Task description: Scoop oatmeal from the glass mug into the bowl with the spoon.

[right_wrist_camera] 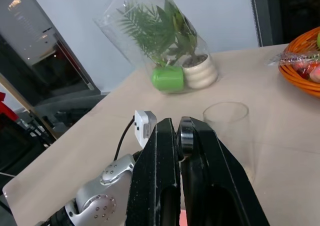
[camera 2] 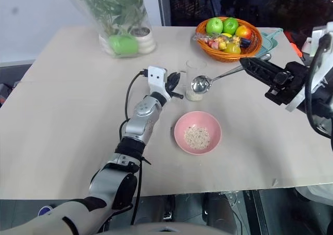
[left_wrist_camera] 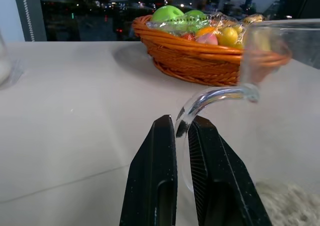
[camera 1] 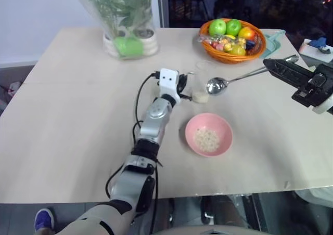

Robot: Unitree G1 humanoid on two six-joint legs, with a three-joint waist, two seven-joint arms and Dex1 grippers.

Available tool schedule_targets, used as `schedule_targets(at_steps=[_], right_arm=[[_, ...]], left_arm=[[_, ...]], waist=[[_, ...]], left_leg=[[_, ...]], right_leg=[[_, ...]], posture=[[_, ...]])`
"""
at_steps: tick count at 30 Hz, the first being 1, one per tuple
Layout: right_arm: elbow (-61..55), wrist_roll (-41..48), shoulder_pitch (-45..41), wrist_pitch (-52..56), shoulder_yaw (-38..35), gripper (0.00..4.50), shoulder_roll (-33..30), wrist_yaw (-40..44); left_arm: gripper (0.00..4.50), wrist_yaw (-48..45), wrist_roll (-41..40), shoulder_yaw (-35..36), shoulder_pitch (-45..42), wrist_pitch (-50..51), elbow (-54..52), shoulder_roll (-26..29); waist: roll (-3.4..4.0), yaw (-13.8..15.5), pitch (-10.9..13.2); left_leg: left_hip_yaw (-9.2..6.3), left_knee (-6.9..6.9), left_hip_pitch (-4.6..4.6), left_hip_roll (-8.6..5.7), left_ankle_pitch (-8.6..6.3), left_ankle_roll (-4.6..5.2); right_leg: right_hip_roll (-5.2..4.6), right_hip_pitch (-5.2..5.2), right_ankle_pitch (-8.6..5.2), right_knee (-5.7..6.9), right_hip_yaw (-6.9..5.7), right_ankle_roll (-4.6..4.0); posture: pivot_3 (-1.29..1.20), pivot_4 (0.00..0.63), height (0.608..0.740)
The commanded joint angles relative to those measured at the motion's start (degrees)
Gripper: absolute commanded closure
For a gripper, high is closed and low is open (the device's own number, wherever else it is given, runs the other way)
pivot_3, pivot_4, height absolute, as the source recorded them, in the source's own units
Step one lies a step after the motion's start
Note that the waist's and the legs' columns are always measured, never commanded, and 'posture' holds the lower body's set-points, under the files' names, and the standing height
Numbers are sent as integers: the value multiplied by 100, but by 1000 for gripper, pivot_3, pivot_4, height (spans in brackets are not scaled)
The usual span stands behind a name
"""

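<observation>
The glass mug stands upright on the counter at about 12 o'clock from the pink bowl, just beyond it and apart from it. A shallow layer of oatmeal lies in the mug's bottom, and another small heap sits in the middle of the bowl. The left tool has its two black fingers pinched nearly together on the mug's curved glass handle, at the mug's 9 o'clock side; that grip looks meant to steady the cup so it cannot tip or slide while being dug into. The right tool is clamped tight on the far end of the spoon, whose long handle runs out toward 3 o'clock. The spoon's oval head hangs just beside the mug's rim at its 3 o'clock side, above the counter; whether it carries flakes I cannot tell. An orange fruit basket sits behind, at 1 o'clock, well clear of the work.
</observation>
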Motion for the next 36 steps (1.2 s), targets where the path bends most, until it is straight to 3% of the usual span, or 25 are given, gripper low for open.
schedule_targets(at_steps=[1,9,10,23,30,36], right_arm=[[-157,23,3,-172,-144,4500,-100,13],[-213,-62,28,-234,-89,4500,-64,9],[-213,-71,26,-238,-81,4500,-62,13],[-252,-171,60,-307,-26,4500,-3,45],[-275,-255,106,-340,12,4500,37,90],[-113,-736,-448,-407,539,4500,222,147]], left_arm=[[4042,-16,40,31,-113,-238,-94,9],[4042,-109,48,41,-55,-315,-105,27],[4279,-109,46,45,-58,-321,-101,22],[4279,-277,28,62,143,-564,-362,117],[4279,-534,-218,369,611,-771,-1003,562],[4279,-1269,-473,618,792,-853,-1392,1376]], waist=[[0,-1,0],[0,-1,0],[0,-2,0],[0,-1,0],[0,-29,0],[1,-54,0]], left_leg=[[0,0,0,0,0,0],[-1,0,0,1,0,0],[0,0,0,1,0,0],[0,0,-1,0,9,-15],[-1,0,0,5,12,-21],[2,1,3,6,12,-21]], right_leg=[[0,0,0,0,0,0],[0,0,0,0,0,0],[0,0,0,0,0,0],[0,0,0,0,-1,0],[0,-1,0,1,-1,0],[1,-2,0,6,2,0]], posture=[[0,150,740],[0,150,740],[0,150,740],[0,150,740],[0,150,740],[0,150,740]])
